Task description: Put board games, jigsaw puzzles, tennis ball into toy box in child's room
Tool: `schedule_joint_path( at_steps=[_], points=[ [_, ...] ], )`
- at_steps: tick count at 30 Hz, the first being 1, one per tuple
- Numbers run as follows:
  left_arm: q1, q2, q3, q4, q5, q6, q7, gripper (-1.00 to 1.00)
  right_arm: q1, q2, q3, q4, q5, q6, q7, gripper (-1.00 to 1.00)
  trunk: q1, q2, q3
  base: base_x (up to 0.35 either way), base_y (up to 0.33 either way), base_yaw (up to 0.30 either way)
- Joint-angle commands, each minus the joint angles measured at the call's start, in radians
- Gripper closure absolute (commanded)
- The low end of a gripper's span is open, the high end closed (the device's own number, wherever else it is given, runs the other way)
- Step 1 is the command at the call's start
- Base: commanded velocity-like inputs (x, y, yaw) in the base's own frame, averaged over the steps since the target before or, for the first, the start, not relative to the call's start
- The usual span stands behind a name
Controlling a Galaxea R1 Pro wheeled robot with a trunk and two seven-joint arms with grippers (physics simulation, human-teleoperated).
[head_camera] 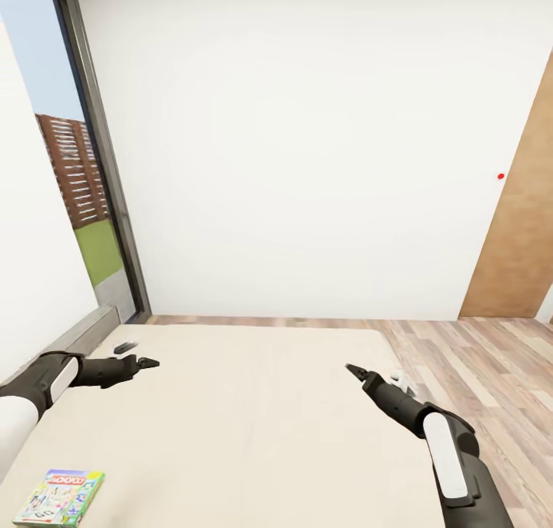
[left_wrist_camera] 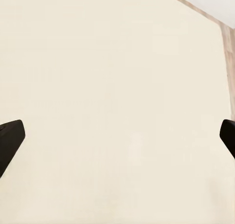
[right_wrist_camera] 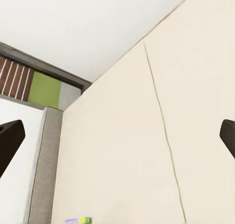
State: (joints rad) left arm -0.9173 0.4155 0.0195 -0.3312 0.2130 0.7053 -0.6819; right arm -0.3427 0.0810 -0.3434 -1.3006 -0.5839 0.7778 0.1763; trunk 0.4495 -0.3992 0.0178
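Board game: you have one board game [head_camera: 60, 498] lying flat on the bed [head_camera: 253, 436], near the edge closest to you and on the window side; its bright cover carries a red logo strip. The right wrist view catches a sliver of it [right_wrist_camera: 78, 220] beside the grey headboard [right_wrist_camera: 41, 185].
Left gripper: your left gripper [head_camera: 146, 363] hovers over bare mattress, further up the bed from the game; its fingertips [left_wrist_camera: 10, 141] stand wide apart with nothing between them.
Right gripper: your right gripper [head_camera: 353, 370] hangs over the far side of the bed from the game, jaws spread, empty.
Handling: expect a light, stiff, thin cardboard box with a slick printed face, likely to slide on the mattress.
Where to grip: it lies flush, so you will probably need to pinch across a short edge, or nudge it to overhang the bed's edge first.
Risk: a shallow pinch may let it pivot and slip.
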Motion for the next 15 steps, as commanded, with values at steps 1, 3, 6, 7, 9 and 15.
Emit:
schedule_joint_path(
  at_steps=[1, 3, 6, 7, 9, 15],
  points=[
    [0.000, 0.000, 0.002, 0.000, 0.003, 0.006, -0.001, -1.00, 0.000, 0.002, -0.005, 0.000, 0.000, 0.006, 0.010, -1.00, 0.000, -0.001, 0.000, 0.035, 0.212, 0.000],
    [0.000, 0.000, 0.002, 0.000, 0.003, 0.006, -0.001, -1.00, 0.000, 0.001, -0.006, -0.001, -0.005, 0.005, 0.016, -1.00, 0.000, -0.001, 0.000, 0.025, 0.205, 0.000],
    [0.000, 0.000, 0.002, 0.000, 0.003, 0.006, -0.002, -1.00, 0.000, 0.001, -0.007, -0.001, -0.011, 0.005, 0.031, -1.00, 0.000, -0.001, 0.000, 0.014, 0.228, 0.000],
    [0.000, 0.000, 0.002, 0.000, 0.003, 0.006, -0.002, -1.00, 0.000, 0.000, -0.008, 0.000, -0.011, 0.005, 0.035, -1.00, 0.000, -0.001, 0.000, 0.007, 0.253, 0.000],
    [0.000, 0.000, 0.002, 0.000, 0.003, 0.006, -0.002, -1.00, 0.001, 0.000, -0.009, 0.000, -0.013, 0.005, 0.048, -1.00, 0.000, -0.001, 0.000, 0.005, 0.264, 0.000],
    [0.000, 0.000, 0.002, 0.000, 0.003, 0.006, -0.002, -1.00, 0.001, -0.001, -0.008, 0.001, -0.014, 0.005, 0.063, -1.00, 0.000, -0.001, 0.000, 0.002, 0.277, 0.000]
  ],
)
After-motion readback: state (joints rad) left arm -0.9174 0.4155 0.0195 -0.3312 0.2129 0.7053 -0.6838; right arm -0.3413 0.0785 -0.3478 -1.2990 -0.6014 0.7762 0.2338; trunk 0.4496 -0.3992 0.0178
